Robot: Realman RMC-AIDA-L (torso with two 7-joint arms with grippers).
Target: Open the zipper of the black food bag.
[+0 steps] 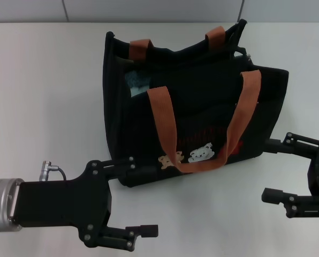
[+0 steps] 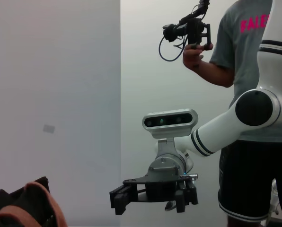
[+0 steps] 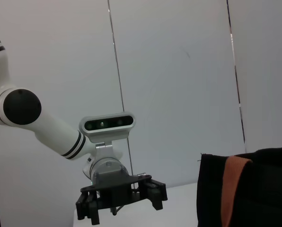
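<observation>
The black food bag stands mid-table with two orange-brown handles and bear pictures on its near side. Its top gapes, and something pale blue shows inside. A small silver piece sits at the far right corner of the top; I cannot make out the zipper track against the black fabric. My left gripper is open at the bag's near left corner, one fingertip close to the fabric. My right gripper is open just off the bag's right end. Each wrist view shows the other arm's gripper, the right gripper and the left gripper, with a bag edge.
The white table reaches back to a pale wall. In the left wrist view a person in a grey shirt stands behind my right arm, holding a handheld camera rig.
</observation>
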